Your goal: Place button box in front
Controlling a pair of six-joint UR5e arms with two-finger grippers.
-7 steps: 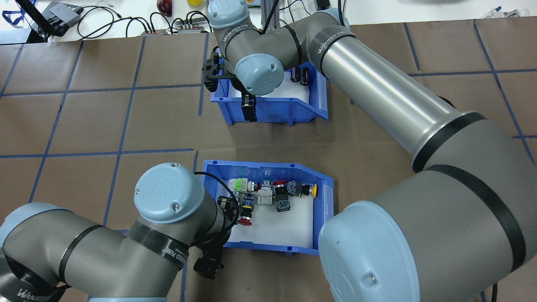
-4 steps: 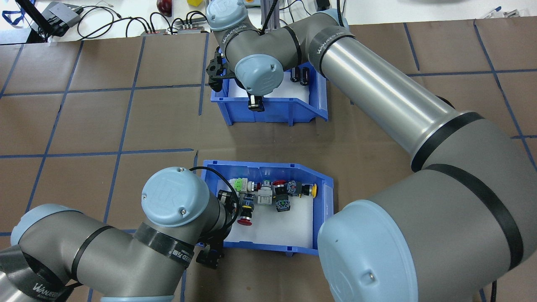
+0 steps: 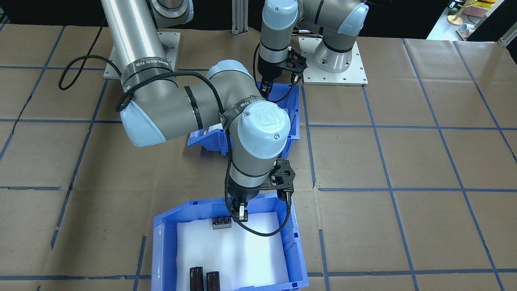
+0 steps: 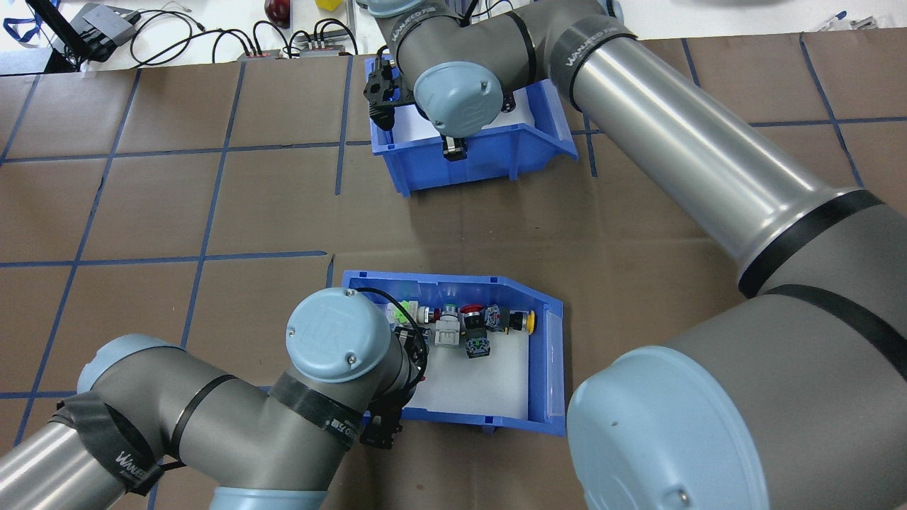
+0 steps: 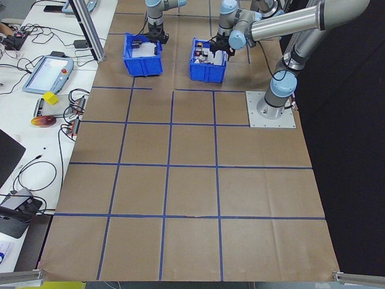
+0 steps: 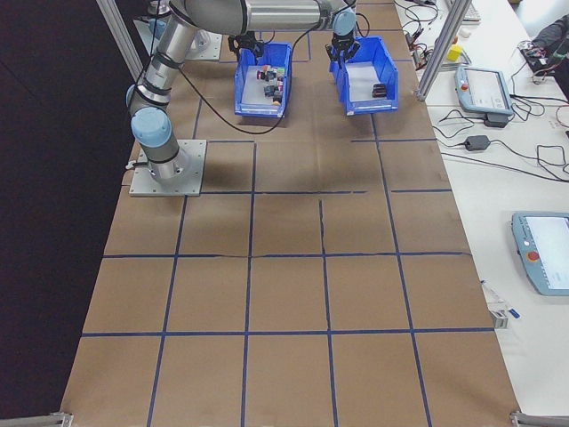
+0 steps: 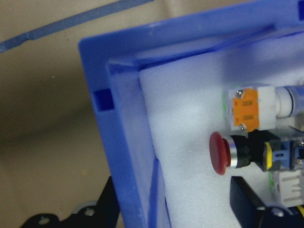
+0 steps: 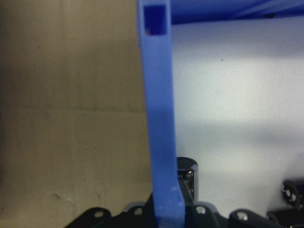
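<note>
The blue plastic button box (image 4: 542, 354) with colourful push-buttons sits near the robot's base, not yet placed in front. The left gripper (image 4: 380, 425) straddles its wall, grip unconfirmed. The right gripper (image 4: 453, 147) clamps the rim of the other blue plastic bin (image 4: 538, 152) of dark cylinders.

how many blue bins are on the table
2. The button box lies near the robot, at the left gripper; the other bin sits farther out, its wall in the right gripper.

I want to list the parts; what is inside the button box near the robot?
Inside the button box, on white foam: a red mushroom button, green, orange and yellow-capped switches. The left arm covers the box's left corner.
</note>
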